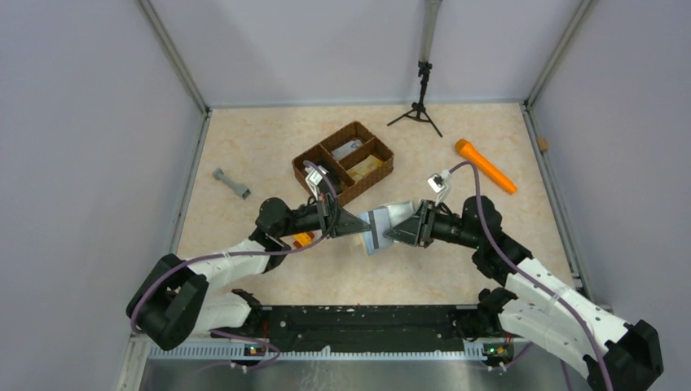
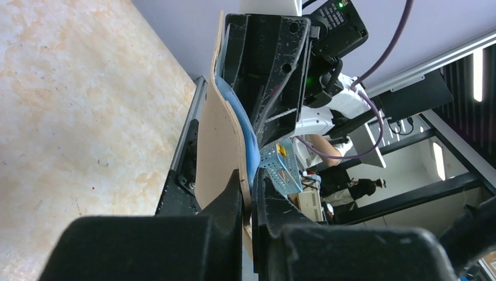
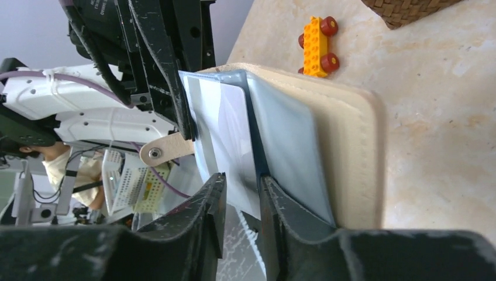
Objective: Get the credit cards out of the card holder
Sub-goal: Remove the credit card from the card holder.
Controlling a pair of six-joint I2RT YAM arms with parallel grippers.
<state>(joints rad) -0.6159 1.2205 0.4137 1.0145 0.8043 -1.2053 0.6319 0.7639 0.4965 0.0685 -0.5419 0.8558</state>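
Observation:
The card holder [image 1: 381,223] hangs open above the table between my two grippers, cream-beige outside [image 2: 219,140] and pale blue inside. My left gripper [image 2: 248,188] is shut on the edge of its cover. In the right wrist view the holder [image 3: 351,146] shows clear sleeves, and a whitish credit card [image 3: 225,132] stands out of them. My right gripper [image 3: 241,182] has one finger on each side of that card's lower edge. A gap wider than the card still shows between the jaws. The strap with its stud [image 3: 157,153] hangs on the left.
A brown wicker divided tray [image 1: 307,160] behind the grippers holds a tan flat piece [image 1: 367,163] and a whitish one [image 1: 350,150]. An orange toy car [image 3: 317,36] lies under the left arm. An orange cylinder [image 1: 485,165], a grey piece [image 1: 232,183] and a small tripod [image 1: 420,110] stand further off.

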